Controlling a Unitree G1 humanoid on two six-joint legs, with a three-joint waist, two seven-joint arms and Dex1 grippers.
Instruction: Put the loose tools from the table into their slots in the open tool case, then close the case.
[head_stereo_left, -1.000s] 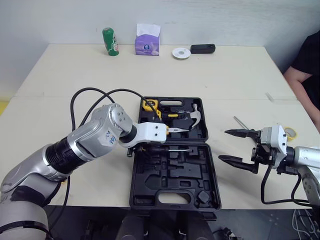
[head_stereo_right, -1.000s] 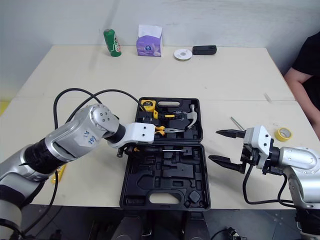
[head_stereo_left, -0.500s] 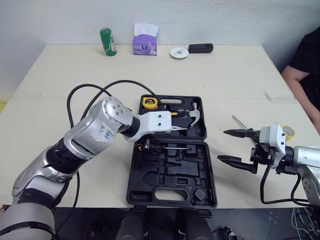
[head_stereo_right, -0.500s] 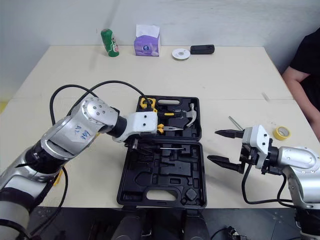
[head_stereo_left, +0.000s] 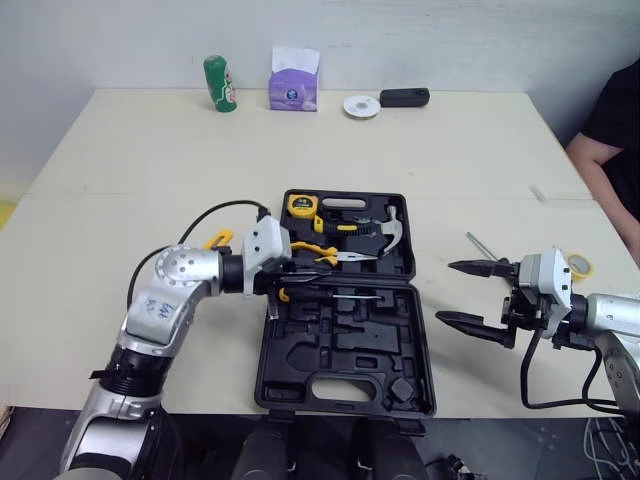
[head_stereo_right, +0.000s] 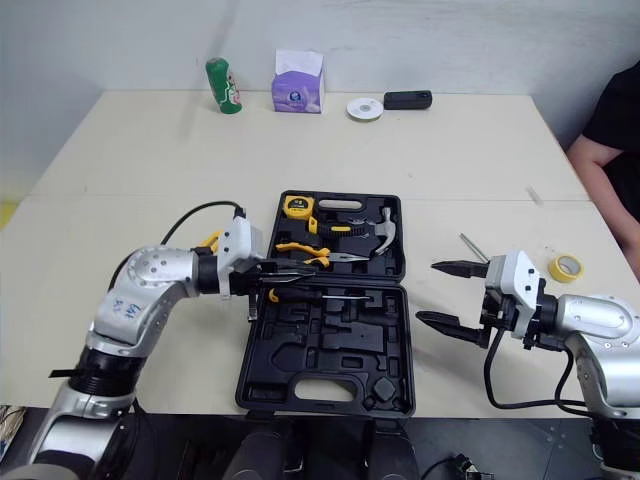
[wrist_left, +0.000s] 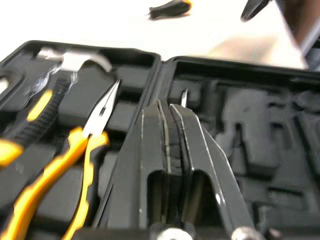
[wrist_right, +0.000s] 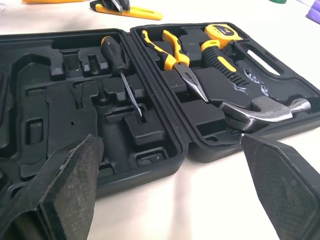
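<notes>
Your pale desk (head_stereo_left: 120, 170) carries the open black tool case (head_stereo_left: 345, 395) at its near edge. The case's near half is mostly bare moulded slots, with the screwdriver (head_stereo_left: 335, 295) lying in it along the hinge. Right of the case your right pincer (head_stereo_left: 445, 291) hangs released, jaws spread wide. At the case's left edge, by the screwdriver's handle end, your left pincer (wrist_left: 166, 107) is clenched, fingers pressed together. The case's far half holds the pliers (head_stereo_left: 325, 252), hammer (head_stereo_left: 375, 232) and tape measure (head_stereo_left: 300, 206). A yellow tool (head_stereo_left: 218, 240) lies loose left of the case, partly hidden by your arm. A thin metal rod (head_stereo_left: 480, 245) and a yellow tape roll (head_stereo_left: 580, 265) lie to its right. Well beyond the case stand a green can (head_stereo_left: 220, 83) and a purple tissue pack (head_stereo_left: 294, 80).
</notes>
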